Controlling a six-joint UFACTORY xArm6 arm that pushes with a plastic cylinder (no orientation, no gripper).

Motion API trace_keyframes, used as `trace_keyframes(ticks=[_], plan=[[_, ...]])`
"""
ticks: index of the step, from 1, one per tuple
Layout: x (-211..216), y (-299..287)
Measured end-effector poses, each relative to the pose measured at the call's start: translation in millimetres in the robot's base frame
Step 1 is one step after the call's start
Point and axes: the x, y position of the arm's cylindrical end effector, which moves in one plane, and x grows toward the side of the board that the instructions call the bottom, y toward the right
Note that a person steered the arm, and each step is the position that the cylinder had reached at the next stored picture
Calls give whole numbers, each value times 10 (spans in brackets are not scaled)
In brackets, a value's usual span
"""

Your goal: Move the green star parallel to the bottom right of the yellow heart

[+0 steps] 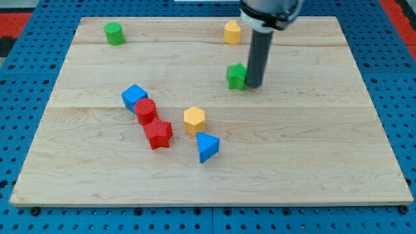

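Note:
The green star (236, 76) lies on the wooden board right of centre, in the upper half. My tip (254, 85) touches or nearly touches the star's right side. The yellow heart (232, 32) sits near the board's top edge, straight above the star and apart from it. The dark rod rises from the tip to the view's top.
A green cylinder (114, 33) stands at the top left. A blue cube (134, 97), red cylinder (145, 111), red star (158, 134), yellow hexagon (194, 120) and blue triangle (207, 147) cluster at centre left. The wooden board (325, 149) lies on a blue pegboard.

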Motion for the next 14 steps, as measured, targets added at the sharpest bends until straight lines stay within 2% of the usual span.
trace_keyframes(ticks=[1, 2, 3, 4, 5, 6, 7, 9, 11, 12, 13, 14], plan=[[567, -150], [282, -867], [63, -542], [63, 17], [-92, 164], [-350, 170], [-6, -184], [-486, 7], [-555, 267], [-630, -122], [-708, -97], [-758, 327]])
